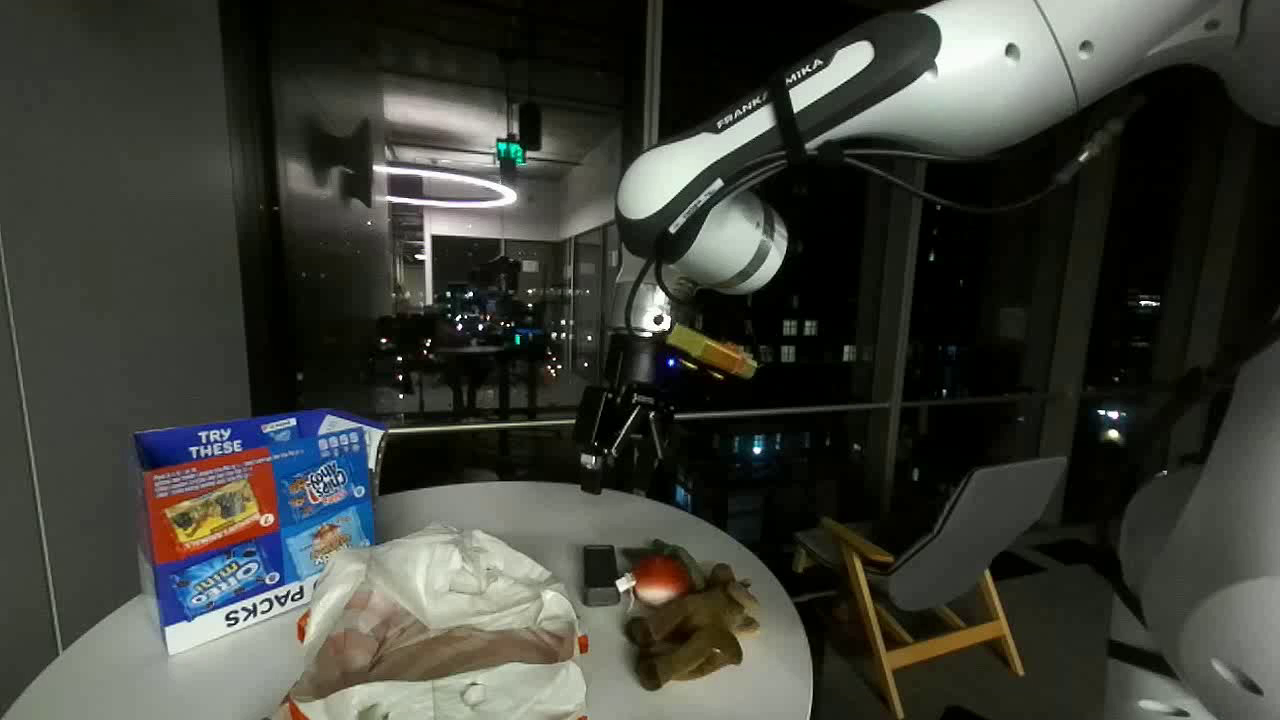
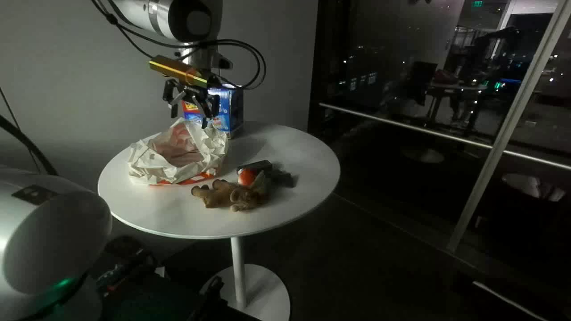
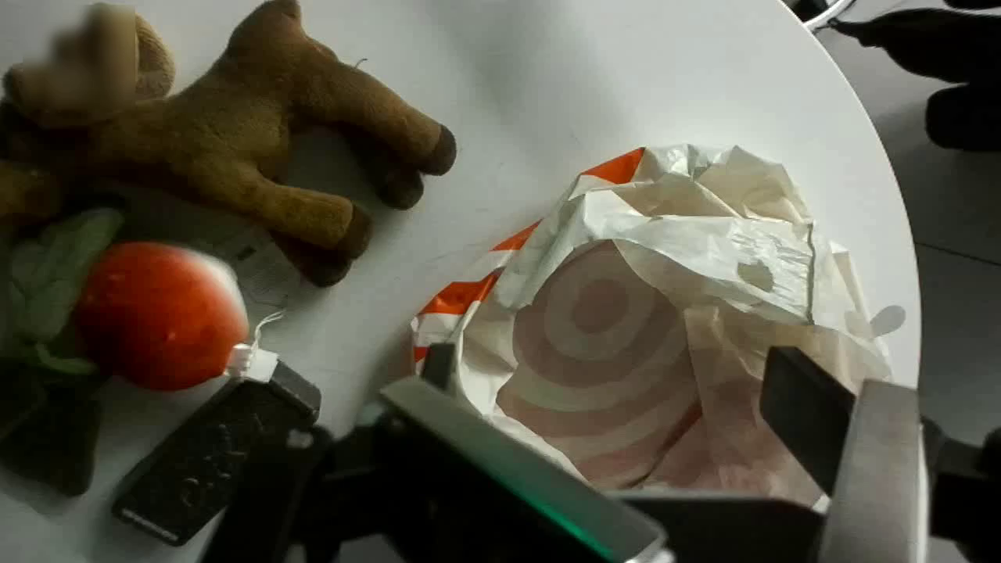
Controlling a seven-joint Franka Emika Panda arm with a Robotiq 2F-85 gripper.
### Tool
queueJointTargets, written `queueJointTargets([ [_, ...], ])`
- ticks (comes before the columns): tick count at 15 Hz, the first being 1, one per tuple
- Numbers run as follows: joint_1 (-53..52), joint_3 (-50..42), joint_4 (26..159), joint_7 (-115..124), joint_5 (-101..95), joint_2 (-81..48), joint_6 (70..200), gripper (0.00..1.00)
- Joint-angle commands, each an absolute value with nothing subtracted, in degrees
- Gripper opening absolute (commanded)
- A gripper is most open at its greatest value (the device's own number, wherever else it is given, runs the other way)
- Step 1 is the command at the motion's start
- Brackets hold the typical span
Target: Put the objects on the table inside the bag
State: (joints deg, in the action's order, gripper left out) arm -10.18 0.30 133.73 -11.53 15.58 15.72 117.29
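Note:
A crumpled white bag with red-orange stripes (image 1: 440, 570) stands on the round table, its mouth open upward; it also shows in the wrist view (image 3: 704, 250). A brown plush animal (image 3: 235, 148) lies beside it. A red-and-white round toy with green leaf-like parts (image 3: 160, 313) touches or nearly touches a black oblong case (image 3: 219, 453). A dark soft part (image 3: 51, 438) lies at the wrist view's left edge. My gripper (image 2: 191, 115) is open and empty, high above the table. In the wrist view the bag's mouth shows between the fingers (image 3: 622, 391). No object shows inside the bag.
A blue and red snack box (image 1: 255, 530) stands on the white round table (image 2: 303, 147) beside the bag. A grey chair with wooden legs (image 1: 930, 550) stands past the table. Glass walls with rails surround the area. Black items (image 3: 966, 109) lie beyond the table edge.

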Motion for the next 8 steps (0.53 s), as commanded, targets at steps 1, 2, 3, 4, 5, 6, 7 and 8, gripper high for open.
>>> queueJointTargets([
  [1, -9.14, 1.28, 133.45, -11.73, 15.85, 15.72, 117.13, 1.0],
  [2, -9.14, 1.28, 133.22, -11.73, 15.85, 15.79, 117.12, 1.0],
  [3, -9.15, 1.28, 133.11, -11.73, 15.85, 15.87, 117.12, 1.0],
  [4, -9.15, 1.27, 133.08, -11.73, 15.85, 15.91, 117.12, 1.0],
  [5, -9.15, 1.27, 133.08, -11.73, 15.85, 15.91, 117.12, 1.0],
  [6, -9.15, 1.27, 133.08, -11.73, 15.85, 15.91, 117.12, 1.0],
  [7, -9.15, 1.27, 133.08, -11.73, 15.85, 15.91, 117.12, 1.0],
  [8, -9.15, 1.27, 133.08, -11.73, 15.85, 15.91, 117.12, 1.0],
])
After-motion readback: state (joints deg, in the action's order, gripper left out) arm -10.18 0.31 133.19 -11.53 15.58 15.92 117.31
